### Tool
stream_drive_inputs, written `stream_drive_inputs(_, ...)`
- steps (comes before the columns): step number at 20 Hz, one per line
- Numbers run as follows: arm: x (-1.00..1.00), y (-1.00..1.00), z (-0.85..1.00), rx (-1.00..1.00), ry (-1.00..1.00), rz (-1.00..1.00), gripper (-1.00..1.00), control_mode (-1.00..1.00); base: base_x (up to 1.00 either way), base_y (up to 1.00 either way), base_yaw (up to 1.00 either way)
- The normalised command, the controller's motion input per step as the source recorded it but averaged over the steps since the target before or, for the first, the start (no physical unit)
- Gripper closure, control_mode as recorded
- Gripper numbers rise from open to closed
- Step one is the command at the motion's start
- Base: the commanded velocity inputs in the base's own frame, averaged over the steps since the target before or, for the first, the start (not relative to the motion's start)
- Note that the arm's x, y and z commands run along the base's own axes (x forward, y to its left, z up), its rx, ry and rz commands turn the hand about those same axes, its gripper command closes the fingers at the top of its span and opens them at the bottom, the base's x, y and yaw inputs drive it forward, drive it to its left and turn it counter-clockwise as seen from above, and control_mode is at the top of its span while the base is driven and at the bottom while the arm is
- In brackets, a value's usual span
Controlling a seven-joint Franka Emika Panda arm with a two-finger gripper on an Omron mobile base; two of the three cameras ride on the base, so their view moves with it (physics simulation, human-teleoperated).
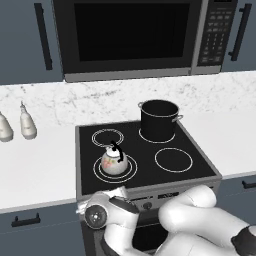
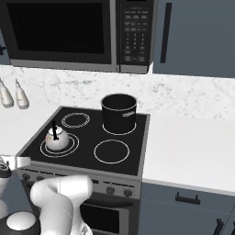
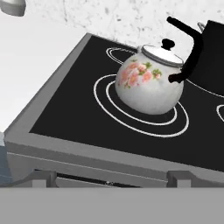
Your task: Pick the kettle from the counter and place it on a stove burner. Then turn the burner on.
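Observation:
The cream-white kettle (image 1: pixel 114 161) (image 2: pixel 56 137) (image 3: pixel 148 85) with pink flower marks and a black arched handle stands upright on the stove burner (image 1: pixel 131 172) (image 2: pixel 69 149) (image 3: pixel 105 103), the large double-ring circle at the cooktop's front left. My gripper (image 1: pixel 111 193) (image 2: pixel 13 161) (image 3: pixel 109 179) hangs low at the stove's front edge, just below and in front of the kettle and apart from it. It is open, with nothing between its fingers. The white counter (image 1: pixel 40 160) (image 2: pixel 193 151) (image 3: pixel 30 57) lies on both sides of the stove.
A tall black pot (image 1: pixel 159 120) (image 2: pixel 119 112) stands on the back right burner. Two pale shakers (image 1: pixel 27 122) (image 2: pixel 20 98) stand on the counter at the left. A row of knobs (image 1: pixel 147 204) (image 2: pixel 110 189) runs along the stove front. A microwave (image 1: pixel 130 35) hangs above.

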Motion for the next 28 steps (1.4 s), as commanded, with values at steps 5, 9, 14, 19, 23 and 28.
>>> stream_drive_inputs(5, -0.03, -0.02, -0.38, 0.08, 0.03, -0.12, -1.00, -1.00, 0.00, 0.00, 0.00)
stream_drive_inputs(9, -0.14, 0.00, -0.19, 0.02, 0.03, -0.07, -1.00, -1.00, 0.00, 0.00, 0.00)
stream_drive_inputs(14, 0.00, 0.00, -0.24, 0.00, -0.08, -0.06, -1.00, -1.00, 0.00, 0.00, 0.00)
stream_drive_inputs(19, 0.00, 0.00, -0.22, 0.00, -0.16, -0.04, -1.00, -1.00, 0.00, 0.00, 0.00)
stream_drive_inputs(23, 0.00, 0.00, -0.10, 0.00, -0.20, -0.02, -1.00, -1.00, 0.00, 0.00, 0.00)
stream_drive_inputs(28, 0.00, 0.00, -0.04, 0.00, -0.19, 0.00, -1.00, -1.00, 0.00, 0.00, 0.00)
